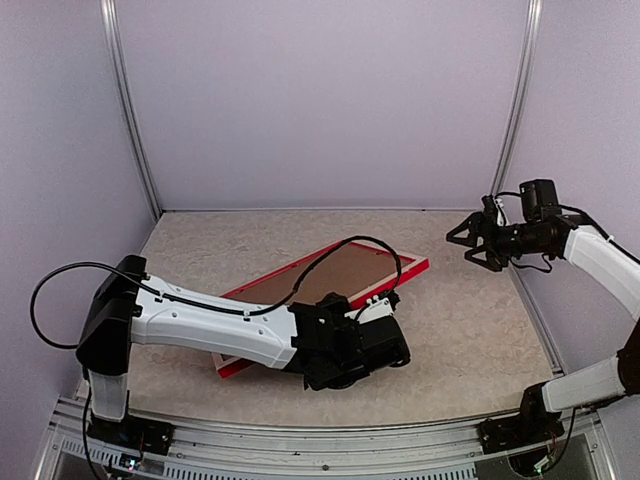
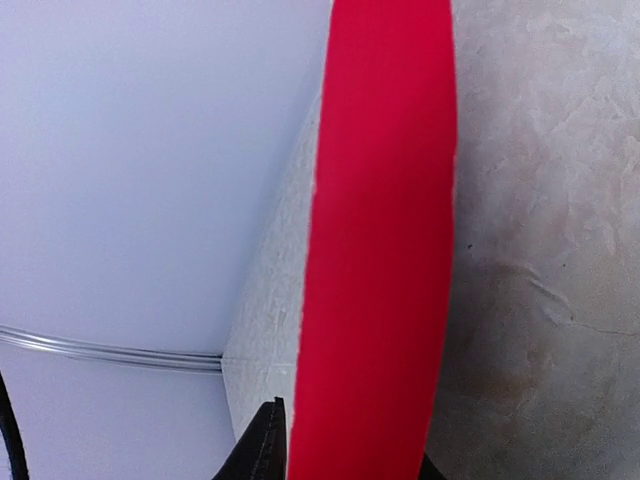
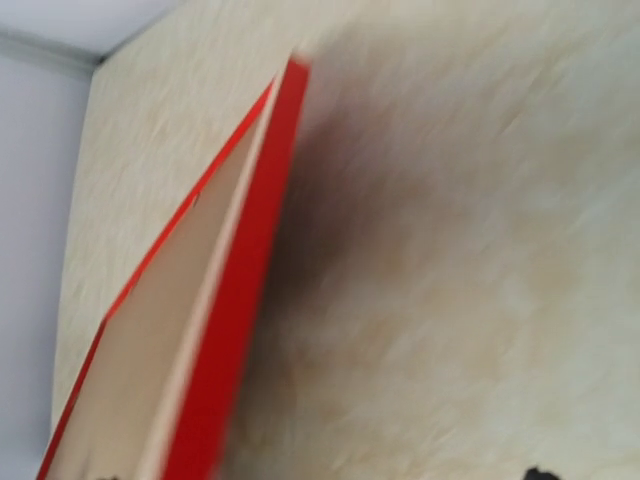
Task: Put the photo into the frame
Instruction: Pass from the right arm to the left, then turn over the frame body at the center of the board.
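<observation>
— Top external view: where is the frame [image 1: 408, 272]?
— It is held slantwise above the counter [image 1: 460, 340]. Left fingers [image 2: 265, 445] are pinching its red edge; right fingers [image 1: 462, 228] are hovering spread, well apart from it.

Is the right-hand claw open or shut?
Open: in the overhead view the right gripper has its two fingers spread wide, nothing between them.

- Showing plain lilac walls [image 1: 320, 100] closing in a beige, mottled table [image 1: 470, 330].
- Showing silvery posts [image 1: 130, 110] running up both back corners.
- Lighting everything softly, evenly.
</observation>
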Controlling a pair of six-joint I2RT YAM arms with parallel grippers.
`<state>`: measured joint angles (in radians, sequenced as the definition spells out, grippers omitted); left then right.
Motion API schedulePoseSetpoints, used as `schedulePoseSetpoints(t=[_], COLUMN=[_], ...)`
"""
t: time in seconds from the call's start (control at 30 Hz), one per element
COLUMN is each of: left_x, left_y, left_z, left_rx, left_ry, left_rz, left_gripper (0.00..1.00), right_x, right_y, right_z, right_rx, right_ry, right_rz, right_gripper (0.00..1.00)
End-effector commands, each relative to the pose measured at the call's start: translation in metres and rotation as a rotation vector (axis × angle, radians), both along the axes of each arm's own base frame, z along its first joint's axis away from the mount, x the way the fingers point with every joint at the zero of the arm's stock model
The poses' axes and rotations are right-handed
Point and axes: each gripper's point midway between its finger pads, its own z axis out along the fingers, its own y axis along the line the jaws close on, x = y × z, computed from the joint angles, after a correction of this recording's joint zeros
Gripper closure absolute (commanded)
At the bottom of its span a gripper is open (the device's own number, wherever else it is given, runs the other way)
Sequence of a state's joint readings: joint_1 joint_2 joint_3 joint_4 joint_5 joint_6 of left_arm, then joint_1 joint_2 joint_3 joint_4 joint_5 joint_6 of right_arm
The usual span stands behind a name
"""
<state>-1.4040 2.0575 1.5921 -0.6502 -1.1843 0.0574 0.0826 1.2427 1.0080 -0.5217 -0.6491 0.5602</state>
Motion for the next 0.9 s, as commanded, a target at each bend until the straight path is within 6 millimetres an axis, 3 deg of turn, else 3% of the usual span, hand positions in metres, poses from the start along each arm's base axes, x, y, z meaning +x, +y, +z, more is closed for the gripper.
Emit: schedulePoseSetpoints(t=[0.0, 0.1, 0.2, 0.3, 0.43, 0.57, 0.67, 0.73, 0.77, 0.8, 0.87], left_x=[0.007, 0.007, 0.005, 0.004, 0.009, 0.026, 0.050, 0.058, 0.064, 0.066, 0.075], left_y=[0.000, -0.005, -0.010, -0.014, -0.020, -0.016, -0.009, 0.007, 0.012, 0.025, 0.039], left_z=[0.106, 0.143, 0.194, 0.229, 0.251, 0.263, 0.256, 0.267, 0.259, 0.274, 0.274], left_rx=[-0.205, -0.250, -0.359, -0.470, -0.595, -0.808, -1.001, -1.130, -1.167, -1.226, -1.301], left_ry=[-0.130, -0.128, -0.109, -0.063, 0.020, 0.176, 0.385, 0.451, 0.488, 0.494, 0.540], left_rz=[0.040, 0.013, -0.019, -0.055, -0.097, -0.117, -0.142, -0.168, -0.160, -0.183, -0.178], left_gripper=[1.00, 1.00, 1.00, 1.00, 1.00, 1.00, 1.00, 1.00, 1.00, 1.00, 1.00], right_x=[0.006, 0.013, 0.016, 0.019, 0.021, 0.022, 0.021, 0.020, 0.020, 0.020, 0.020], right_y=[-0.028, -0.041, -0.041, -0.042, -0.044, -0.044, -0.044, -0.044, -0.044, -0.044, -0.043], right_z=[0.022, 0.022, 0.017, 0.015, 0.014, 0.011, 0.007, 0.003, 0.001, -0.001, -0.004], right_rx=[-0.074, -0.075, -0.072, -0.072, -0.072, -0.075, -0.072, -0.068, -0.064, -0.061, -0.053], right_ry=[-0.064, -0.065, -0.056, -0.058, -0.058, -0.056, -0.049, -0.044, -0.043, -0.039, -0.034], right_rz=[-0.036, -0.062, -0.060, -0.061, -0.063, -0.065, -0.066, -0.069, -0.068, -0.067, -0.065], right_gripper=[0.14, 0.13, 0.14, 0.14, 0.14, 0.14, 0.14, 0.14, 0.14, 0.14, 0.14])
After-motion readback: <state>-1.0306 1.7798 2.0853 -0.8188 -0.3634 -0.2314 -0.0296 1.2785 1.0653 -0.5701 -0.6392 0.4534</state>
